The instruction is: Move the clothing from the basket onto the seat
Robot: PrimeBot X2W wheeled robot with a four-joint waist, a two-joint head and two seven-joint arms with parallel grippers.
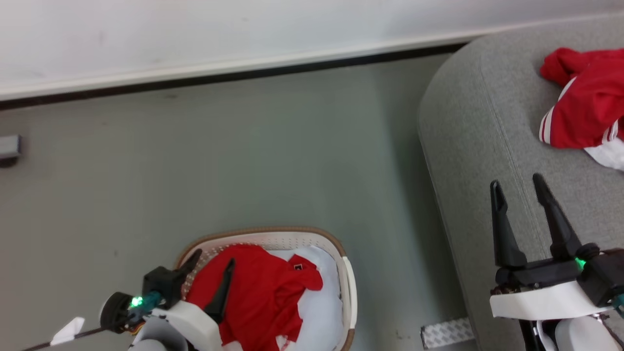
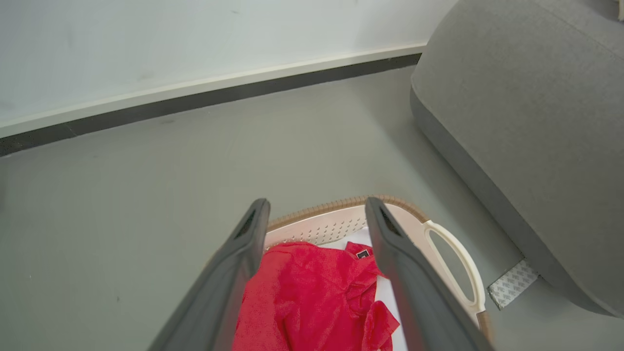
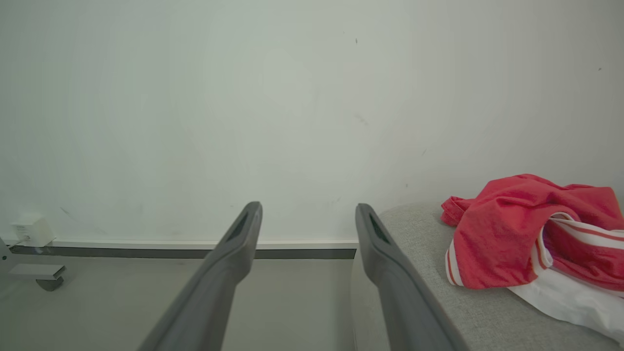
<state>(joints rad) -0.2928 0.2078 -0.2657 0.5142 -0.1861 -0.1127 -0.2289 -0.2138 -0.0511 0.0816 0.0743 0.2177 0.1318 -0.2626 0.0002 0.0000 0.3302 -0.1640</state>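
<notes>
The left jaws stand released and empty, their dark fingers (image 1: 223,287) spread over the basket (image 1: 273,230). The basket sits on the grey floor (image 1: 243,161), near the rounded end of the grey sofa (image 1: 477,122) but apart from it. Inside the basket a red garment (image 1: 263,292) lies crumpled on a pale white pad (image 1: 317,312), its small dark label (image 1: 298,267) turned up toward the basket's far rim. In the left wrist view the same garment (image 2: 302,297) shows between the two fingers. The right jaws are also released and hold nothing, their fingers (image 1: 504,234) hanging over the sofa's near edge. A second red garment (image 1: 585,102) with white stripes lies bunched on the sofa, well back from its rounded end and well apart from the right jaws.
</notes>
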